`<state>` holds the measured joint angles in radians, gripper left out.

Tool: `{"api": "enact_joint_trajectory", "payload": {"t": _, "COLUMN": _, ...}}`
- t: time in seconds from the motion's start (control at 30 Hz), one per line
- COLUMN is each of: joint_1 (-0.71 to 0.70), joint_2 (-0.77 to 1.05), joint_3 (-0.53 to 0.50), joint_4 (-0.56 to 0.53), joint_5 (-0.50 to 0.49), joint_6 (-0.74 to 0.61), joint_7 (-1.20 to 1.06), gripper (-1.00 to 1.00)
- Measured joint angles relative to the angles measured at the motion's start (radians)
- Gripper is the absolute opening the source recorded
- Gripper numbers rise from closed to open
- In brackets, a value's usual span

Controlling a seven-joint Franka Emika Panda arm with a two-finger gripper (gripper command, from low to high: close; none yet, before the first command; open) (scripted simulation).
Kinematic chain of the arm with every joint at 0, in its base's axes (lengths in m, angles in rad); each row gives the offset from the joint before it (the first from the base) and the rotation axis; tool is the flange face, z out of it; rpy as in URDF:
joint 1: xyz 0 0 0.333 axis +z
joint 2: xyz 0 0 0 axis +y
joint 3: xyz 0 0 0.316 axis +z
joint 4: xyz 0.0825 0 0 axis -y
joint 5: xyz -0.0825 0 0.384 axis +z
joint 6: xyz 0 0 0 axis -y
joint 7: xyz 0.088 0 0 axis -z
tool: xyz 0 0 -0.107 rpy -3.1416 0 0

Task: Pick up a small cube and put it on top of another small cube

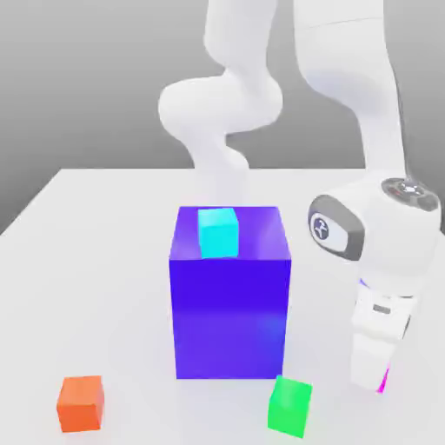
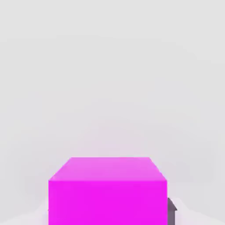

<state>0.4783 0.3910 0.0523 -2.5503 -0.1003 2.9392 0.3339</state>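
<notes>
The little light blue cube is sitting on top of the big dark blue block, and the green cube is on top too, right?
Not quite: the exterior view shows the green cube on the table. The light blue cube does sit on the big dark blue block.
</notes>
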Motion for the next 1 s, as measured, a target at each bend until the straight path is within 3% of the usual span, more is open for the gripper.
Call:
{"api": "enact_joint_trajectory", "payload": {"t": 0.23, "joint_1": -0.035, "joint_2": -0.196, "joint_3": 0.030, "joint_4": -0.036, "joint_5": 0.052, "joint_6": -0.160, "joint_7": -0.036, "gripper": -1.00}}
{"api": "enact_joint_trajectory", "payload": {"t": 0.43, "joint_1": -0.170, "joint_2": -0.289, "joint_3": -0.089, "joint_4": 0.006, "joint_5": 0.106, "joint_6": -0.293, "joint_7": -0.019, "gripper": -1.00}}
{"api": "enact_joint_trajectory", "payload": {"t": 0.6, "joint_1": -0.211, "joint_2": -0.184, "joint_3": -0.108, "joint_4": 0.025, "joint_5": 0.131, "joint_6": -0.207, "joint_7": -0.022, "gripper": -1.00}}
{"api": "enact_joint_trajectory", "payload": {"t": 0.63, "joint_1": -0.214, "joint_2": -0.150, "joint_3": -0.105, "joint_4": 0.027, "joint_5": 0.136, "joint_6": -0.176, "joint_7": -0.025, "gripper": 1.00}}
{"api": "enact_joint_trajectory", "payload": {"t": 0.87, "joint_1": -0.215, "joint_2": -0.142, "joint_3": -0.104, "joint_4": 0.027, "joint_5": 0.136, "joint_6": -0.168, "joint_7": -0.026, "gripper": 1.00}}
{"api": "enact_joint_trajectory", "payload": {"t": 1.0, "joint_1": -0.210, "joint_2": -0.261, "joint_3": -0.113, "joint_4": 0.021, "joint_5": 0.118, "joint_6": -0.280, "joint_7": -0.013, "gripper": 1.00}}
